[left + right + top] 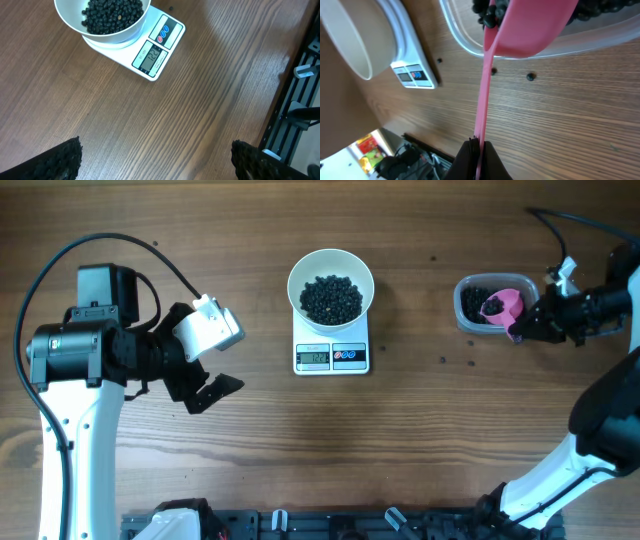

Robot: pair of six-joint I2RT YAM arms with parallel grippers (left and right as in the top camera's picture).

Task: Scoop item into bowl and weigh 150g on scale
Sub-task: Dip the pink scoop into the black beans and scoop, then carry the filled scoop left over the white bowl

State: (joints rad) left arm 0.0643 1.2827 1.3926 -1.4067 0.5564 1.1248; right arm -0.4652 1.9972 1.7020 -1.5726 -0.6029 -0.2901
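The white bowl (296, 281) stands on the scale (332, 357) at mid table and holds a heap of black beads (331, 298). Far to its left, my left gripper (210, 392) hangs open over bare wood, and its wrist view shows nothing between the fingertips (65, 161). There the bowl (116, 39) and the scale (156, 54) lie ahead of it. At the right, my right gripper (528, 323) is shut on the thin handle of a pink scoop (503, 305). The scoop's cup (532, 30) is held just above the beads in a clear tub (600, 44).
The clear tub (463, 311) sits on the wood right of the scale. A few loose beads (530, 76) lie on the table beside it, and more (443, 360) lie nearer the front. A black rail (340, 525) runs along the front edge.
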